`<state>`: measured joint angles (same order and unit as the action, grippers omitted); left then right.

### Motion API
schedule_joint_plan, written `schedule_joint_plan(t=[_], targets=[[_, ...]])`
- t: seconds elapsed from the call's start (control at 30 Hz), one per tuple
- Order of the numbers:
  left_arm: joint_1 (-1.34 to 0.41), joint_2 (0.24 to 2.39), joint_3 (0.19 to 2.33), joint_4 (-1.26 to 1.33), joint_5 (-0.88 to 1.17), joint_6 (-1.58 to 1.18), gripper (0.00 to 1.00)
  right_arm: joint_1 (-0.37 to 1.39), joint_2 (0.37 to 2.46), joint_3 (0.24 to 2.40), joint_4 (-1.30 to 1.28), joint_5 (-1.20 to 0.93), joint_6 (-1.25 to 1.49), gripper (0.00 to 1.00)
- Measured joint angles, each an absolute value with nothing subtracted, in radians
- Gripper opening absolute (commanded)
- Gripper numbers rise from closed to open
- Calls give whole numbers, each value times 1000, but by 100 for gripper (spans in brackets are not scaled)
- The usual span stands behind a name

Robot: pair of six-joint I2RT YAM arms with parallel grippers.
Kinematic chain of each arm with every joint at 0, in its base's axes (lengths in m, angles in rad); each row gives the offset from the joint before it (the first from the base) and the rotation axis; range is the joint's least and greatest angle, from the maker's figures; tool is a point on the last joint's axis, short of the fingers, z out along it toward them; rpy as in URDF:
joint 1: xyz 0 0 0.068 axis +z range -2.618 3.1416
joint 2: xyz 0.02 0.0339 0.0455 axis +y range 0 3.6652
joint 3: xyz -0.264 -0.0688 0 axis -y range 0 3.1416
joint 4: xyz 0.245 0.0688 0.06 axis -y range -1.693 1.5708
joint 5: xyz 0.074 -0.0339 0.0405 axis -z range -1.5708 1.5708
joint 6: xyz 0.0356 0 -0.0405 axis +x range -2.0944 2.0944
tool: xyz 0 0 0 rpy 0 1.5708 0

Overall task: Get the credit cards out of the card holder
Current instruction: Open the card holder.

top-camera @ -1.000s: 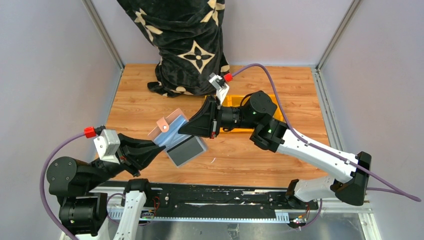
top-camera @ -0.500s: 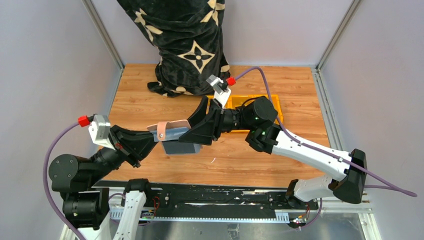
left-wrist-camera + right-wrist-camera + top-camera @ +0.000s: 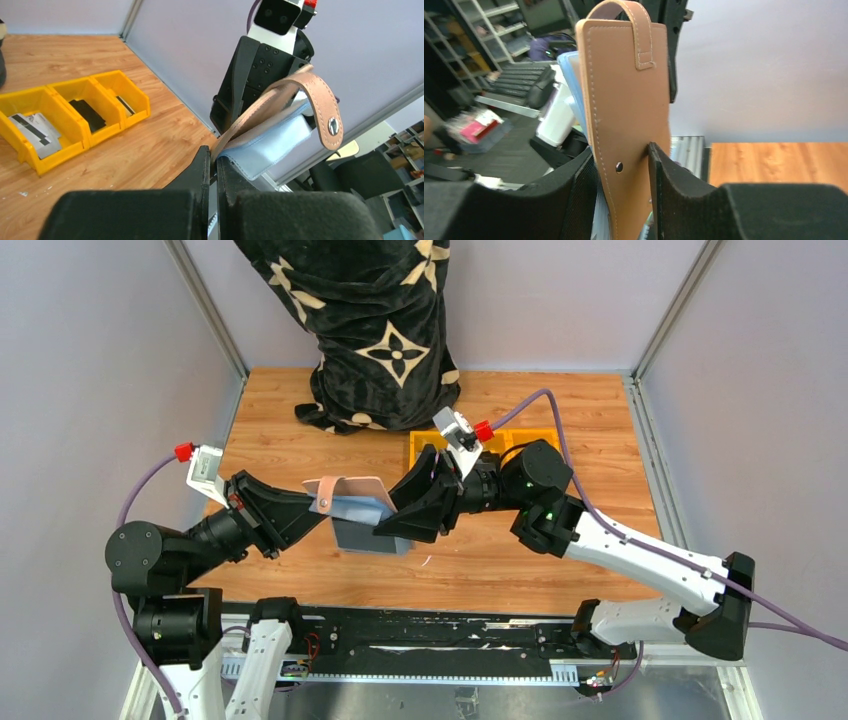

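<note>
My left gripper (image 3: 213,162) is clenched on the thin edge of the small flat brown leather-like folding card holder (image 3: 272,100). My right gripper (image 3: 621,155) is still closing on the holder's outer panel from the opposite side, just beside the tiny stud. Between the two, the holder hangs in the air above the middle of the wooden table (image 3: 280,430), touching nothing else. Its snap strap (image 3: 325,110) curls loose over the top. A pale blue layer (image 3: 265,145) shows inside the fold, and I cannot tell whether it is lining or one of the credit cards.

I judge the step in hand is spreading the fold so the cards can slip free. To do it well, I should grip firmly with the left and ease the right panel away slowly. I should tilt the open mouth down over bare wood and avoid squeezing across the pockets, which would pin the cards. The yellow plastic three-compartment bin (image 3: 425,445) sits toward the far edge, well apart.
</note>
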<state>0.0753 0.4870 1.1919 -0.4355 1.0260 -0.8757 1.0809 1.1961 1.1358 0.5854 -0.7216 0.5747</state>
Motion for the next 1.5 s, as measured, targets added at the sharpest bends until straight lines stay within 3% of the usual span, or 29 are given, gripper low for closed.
schedule_joint_plan(t=[0.33, 0.63, 0.73, 0.77, 0.83, 0.87, 0.9, 1.07, 1.37, 1.5], targets=[[75, 491, 1192, -480, 1100, -783, 0, 1084, 1248, 1396, 199, -660, 269, 28], [75, 503, 1213, -635, 1176, -580, 0, 1094, 1375, 1619, -197, -772, 65, 0], [75, 506, 1214, -668, 1202, -529, 1, 1101, 1420, 1726, -352, -782, -30, 0], [75, 507, 1214, -675, 1207, -519, 17, 1107, 1433, 1754, -392, -780, -51, 0], [75, 506, 1214, -688, 1209, -497, 74, 1117, 1457, 1808, -462, -776, -84, 0], [75, 504, 1213, -686, 1209, -489, 95, 1122, 1469, 1829, -487, -775, -95, 0], [75, 502, 1211, -688, 1208, -480, 99, 1130, 1480, 1836, -499, -773, -98, 0], [75, 456, 1155, -688, 1122, -485, 100, 1139, 1451, 1718, -345, -725, 2, 0], [75, 368, 1003, -575, 1050, -694, 100, 1138, 1268, 1245, 410, -421, 426, 0], [75, 363, 993, -526, 1041, -778, 98, 1141, 1271, 1132, 657, -296, 526, 0]])
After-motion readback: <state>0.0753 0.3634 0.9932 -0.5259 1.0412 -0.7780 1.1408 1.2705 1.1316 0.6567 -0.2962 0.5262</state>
